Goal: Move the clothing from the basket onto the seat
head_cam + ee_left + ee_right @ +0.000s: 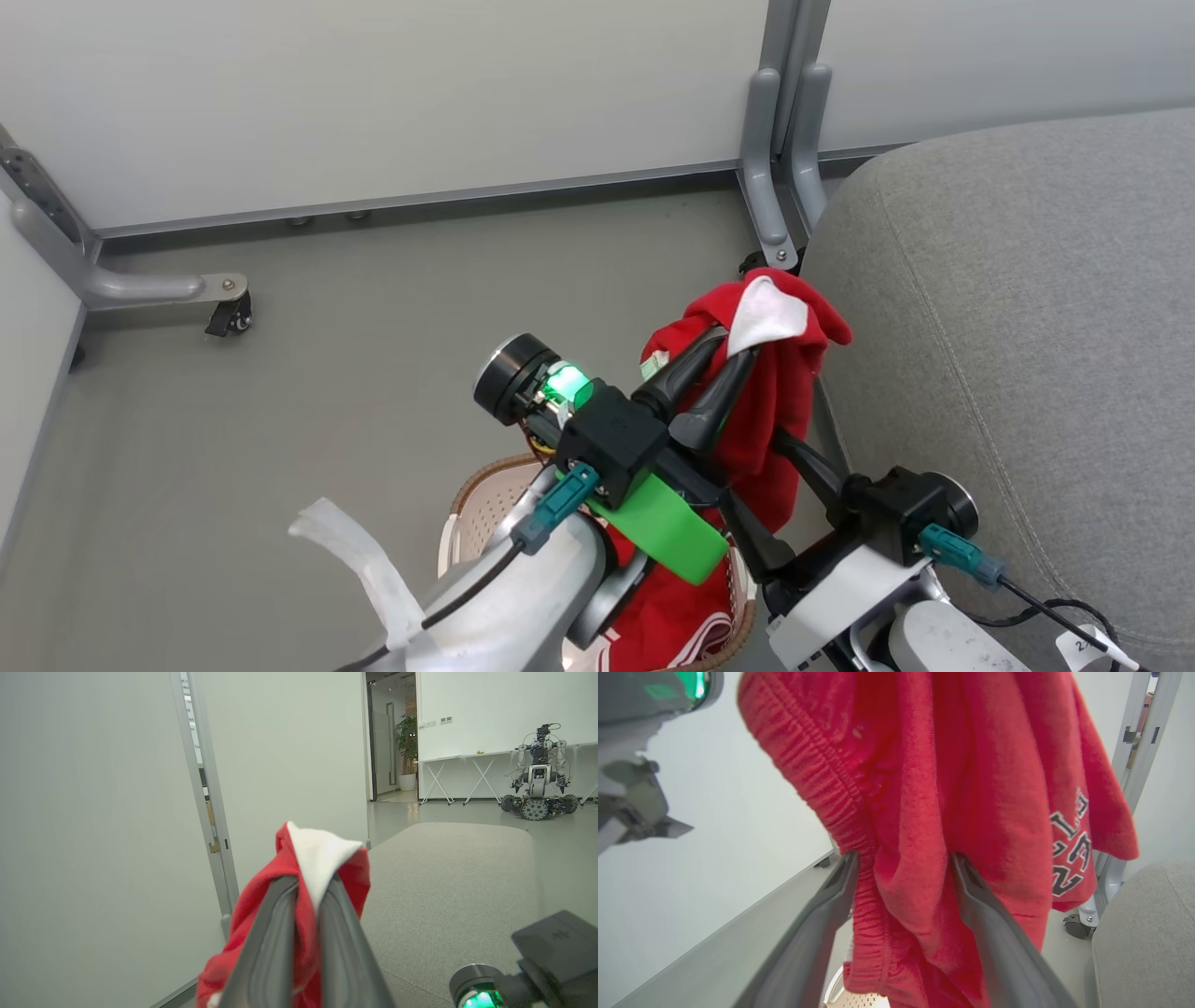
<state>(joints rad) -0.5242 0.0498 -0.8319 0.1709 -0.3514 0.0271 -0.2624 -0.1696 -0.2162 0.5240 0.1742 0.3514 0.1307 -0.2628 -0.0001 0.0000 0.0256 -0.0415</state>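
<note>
Red garment (780, 411) hangs in air above basket (481, 513), just beside seat (1027, 327) edge, not yet over it. Soft, light, limp fleece (ribbed waistband looks thickest, so likely best hold). Probably drapes and swings; no breakage risk. Left gripper (738, 347) pinches bunched top fold, white lining poking out. Right gripper (752, 467) spread wide, fingers straddling hanging cloth, not clamped. Second garment (672, 625) lies in basket.

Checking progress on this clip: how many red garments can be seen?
2: the lifted garment hangs pinched in the left gripper beside the seat; the second garment lies in the basket. More may be hidden beneath it.
</note>
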